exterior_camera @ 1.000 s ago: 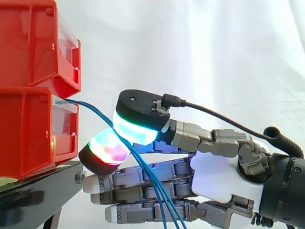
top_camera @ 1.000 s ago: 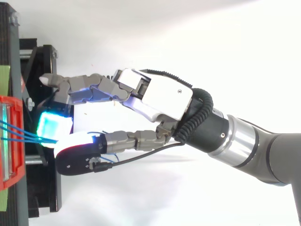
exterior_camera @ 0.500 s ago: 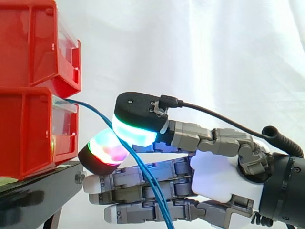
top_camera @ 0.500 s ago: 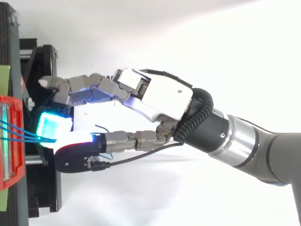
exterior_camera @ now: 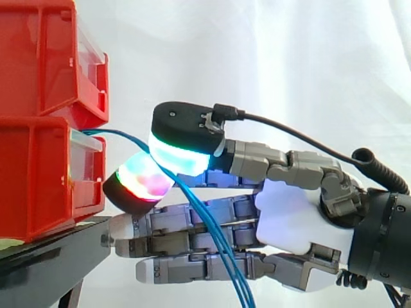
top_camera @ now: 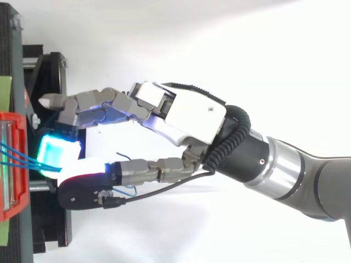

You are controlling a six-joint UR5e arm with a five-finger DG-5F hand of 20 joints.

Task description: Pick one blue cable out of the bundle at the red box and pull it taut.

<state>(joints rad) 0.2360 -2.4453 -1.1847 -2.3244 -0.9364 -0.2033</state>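
Observation:
Several blue cables (exterior_camera: 218, 240) come out of the lower red box (exterior_camera: 38, 179), arch over its clear front lip and drop past the hand (exterior_camera: 295, 218) to the bottom edge. The hand reaches in from the right, close to the box front. Its green-white glowing thumb pad (exterior_camera: 180, 157) presses down onto a multicoloured fingertip (exterior_camera: 138, 186), with the cables running between them. The other fingers lie straight underneath. From above, the cables (top_camera: 30, 162) converge at the cyan pad (top_camera: 55, 152) beside the red box (top_camera: 6, 208), and the hand (top_camera: 186, 112) lies across the middle.
A second red box (exterior_camera: 45, 58) is stacked on the lower one. Both rest on a black stand (exterior_camera: 51, 256) whose edge lies just left of the straight fingers' tips. A white curtain forms the backdrop.
The hand has crept left toward the box and risen slightly. The pinching pads now sit closer to the box lip, and the cables arch a little higher.

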